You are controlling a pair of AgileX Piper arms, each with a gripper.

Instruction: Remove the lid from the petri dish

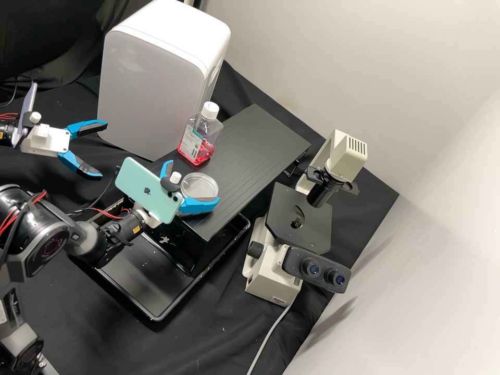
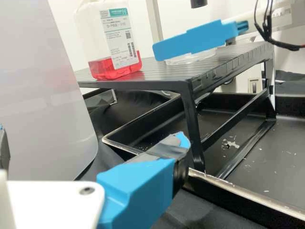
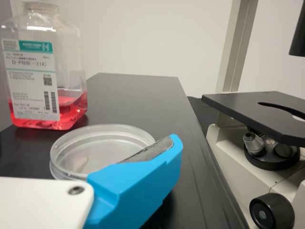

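The dish (image 1: 200,186) is seen just left of the centre of the high view. It is laid flat on the lower left corner of a black stand (image 1: 260,140). A clear lid (image 3: 100,143) is seated on it, and the dish is not lifted off the stand.

The right gripper (image 1: 193,182) is placed at the dish, with its fingers (image 1: 200,204) spread apart and the dish between them. One finger is laid along the dish's lower edge in the frame, and the other is curved up at its left edge. Whether the pads are pressed against the rim cannot be told. A mint-green phone (image 1: 148,190) is carried on this wrist, just left of the fingers.

A bottle (image 1: 200,136) with a white cap and red liquid is stood upright on the stand. It is seen above the dish in the frame and apart from it. The stand is set in a black tray (image 1: 156,312), which is spread toward the lower left.

A white box (image 1: 156,73) is placed at the upper left, just beside the stand. The left gripper (image 1: 103,149) is held near the left edge of the frame, beside the box's lower left corner and well apart from the dish. Its fingers are opened wide and nothing is held in them.

A microscope (image 1: 302,234) is placed right of centre, beside the tray, on the black-covered table (image 1: 224,338).
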